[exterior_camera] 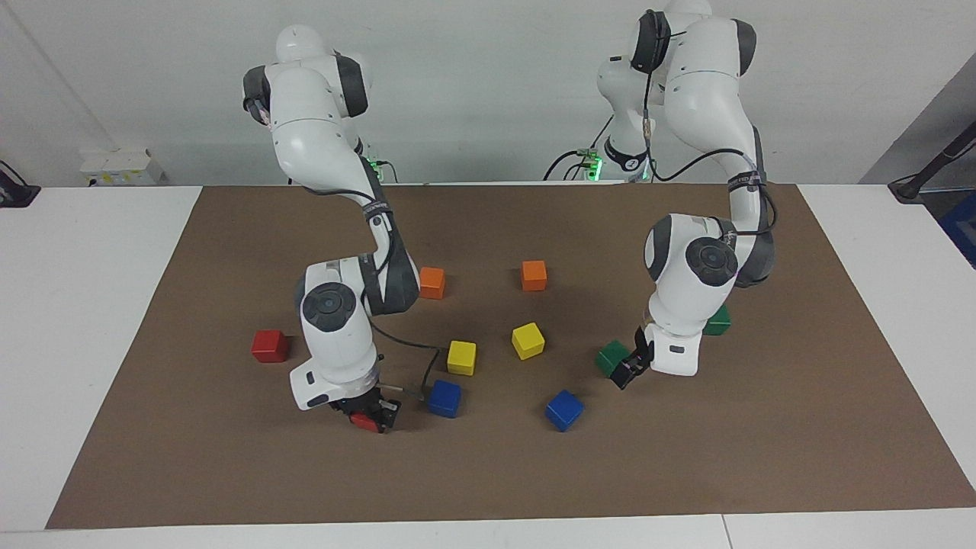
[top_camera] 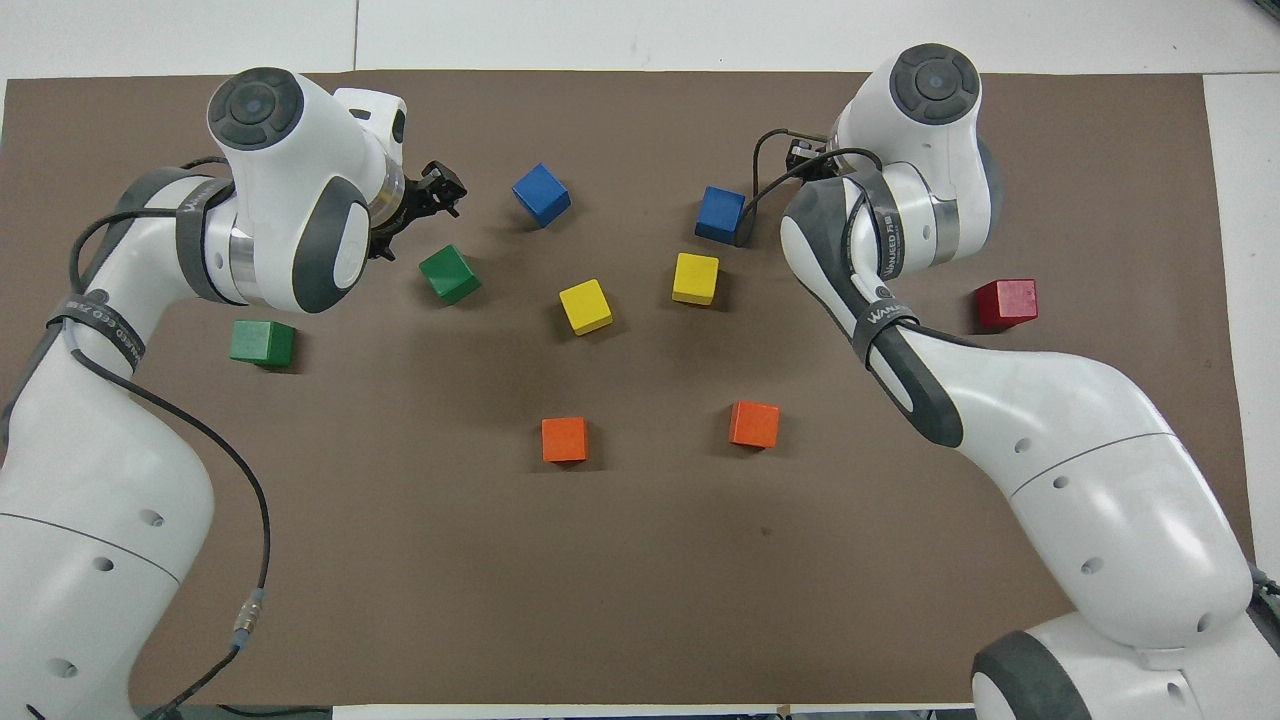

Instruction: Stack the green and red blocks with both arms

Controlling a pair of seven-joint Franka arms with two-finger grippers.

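My right gripper (exterior_camera: 371, 418) is down low over the brown mat, shut on a red block (exterior_camera: 367, 422). In the overhead view my right arm's wrist hides this gripper and its block. The second red block (exterior_camera: 269, 345) (top_camera: 1006, 303) lies alone toward the right arm's end. My left gripper (exterior_camera: 627, 375) (top_camera: 447, 193) is open and empty, over the mat just beside a green block (exterior_camera: 612, 357) (top_camera: 449, 274), apart from it. The second green block (exterior_camera: 717, 322) (top_camera: 262, 342) lies nearer to the robots, partly hidden by my left arm in the facing view.
On the mat (exterior_camera: 229, 473) lie two blue cubes (exterior_camera: 444, 398) (exterior_camera: 564, 409), two yellow cubes (exterior_camera: 461, 357) (exterior_camera: 528, 340) and two orange cubes (exterior_camera: 432, 282) (exterior_camera: 534, 275). One blue cube sits close beside my right gripper.
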